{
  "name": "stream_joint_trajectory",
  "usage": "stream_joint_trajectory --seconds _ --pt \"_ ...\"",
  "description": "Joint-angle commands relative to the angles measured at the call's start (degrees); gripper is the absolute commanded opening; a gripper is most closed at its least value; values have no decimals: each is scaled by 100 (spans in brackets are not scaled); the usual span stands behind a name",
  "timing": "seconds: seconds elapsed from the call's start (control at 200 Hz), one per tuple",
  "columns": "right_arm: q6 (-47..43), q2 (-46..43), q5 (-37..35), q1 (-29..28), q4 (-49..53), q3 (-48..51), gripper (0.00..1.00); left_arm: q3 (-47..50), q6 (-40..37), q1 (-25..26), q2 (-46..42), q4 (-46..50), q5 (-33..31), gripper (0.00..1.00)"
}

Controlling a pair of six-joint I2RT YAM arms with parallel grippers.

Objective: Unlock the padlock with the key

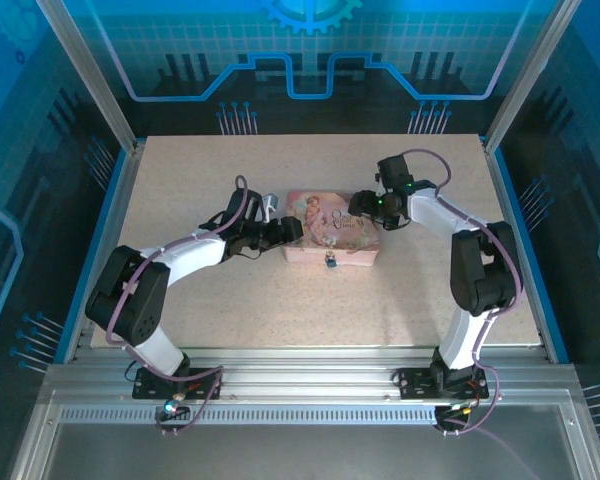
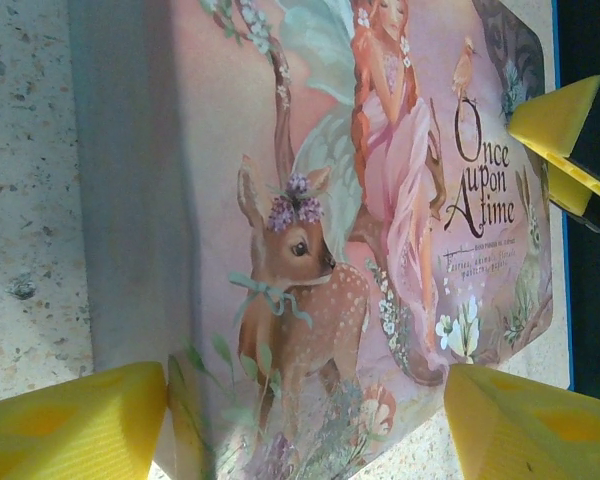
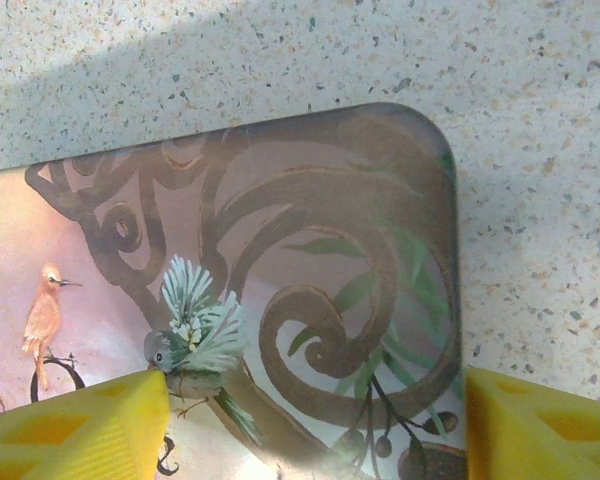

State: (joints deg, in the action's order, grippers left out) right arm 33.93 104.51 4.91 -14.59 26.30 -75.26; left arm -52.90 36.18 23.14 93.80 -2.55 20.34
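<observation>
Between the spread fingers [image 2: 70, 425] of the left gripper [image 2: 305, 435] lies one short end of the pink tin box [image 2: 380, 250], its lid painted with a fawn and a fairy. One yellow pad is right beside the tin's side wall, the other just off the opposite corner. The jaws are wide apart, and it cannot be told whether the pads press the tin or only straddle it. At the end of the lid farthest from this gripper, a yellow fingertip of the right gripper [image 3: 305, 430] pokes in.

The right gripper stands released, its jaws wide. One pad is over the lid near a painted bird, the other past the tin's rounded corner above the speckled table [image 3: 280, 60], and it grips nothing.

The padlock [image 1: 332, 260] hangs on the tin's near long wall, about halfway along. From the left gripper it lies off to the side, further along the tin and outside the jaws. From the right gripper it lies across the lid, on the opposite long side. Neither gripper touches it.
</observation>
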Motion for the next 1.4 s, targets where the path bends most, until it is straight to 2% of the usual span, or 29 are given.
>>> stream_joint_trajectory --seconds 0.0,0.215,0.39,0.605,0.765,0.871,1.051,1.396 --pt "-140 65 467 -53 64 -275 77 40 113 112 -224 -396 199 76" --pt "-156 -6 298 -51 220 -293 81 122 -27 81 -485 -38 -109 81" --pt "-271 -312 68 38 378 -227 84 101 -199 -6 -926 535 -594 84" --pt "-427 -1083 -148 19 662 21 83 -466 -476 -190 -1315 2119 -1532 83" --pt "-662 -1831 -99 -352 808 344 80 -1022 -541 -380 -1220 3005 -2075 77" --pt "-769 -2300 -192 -772 931 524 80 -1559 -588 -535 -879 3463 -2298 76" --pt "-862 -2938 -440 -1512 1105 746 79 -2806 -735 -644 202 4183 -2630 70" --pt "-759 -3525 -746 -2387 1320 937 78 -5142 -779 -669 2384 5217 -3150 60"
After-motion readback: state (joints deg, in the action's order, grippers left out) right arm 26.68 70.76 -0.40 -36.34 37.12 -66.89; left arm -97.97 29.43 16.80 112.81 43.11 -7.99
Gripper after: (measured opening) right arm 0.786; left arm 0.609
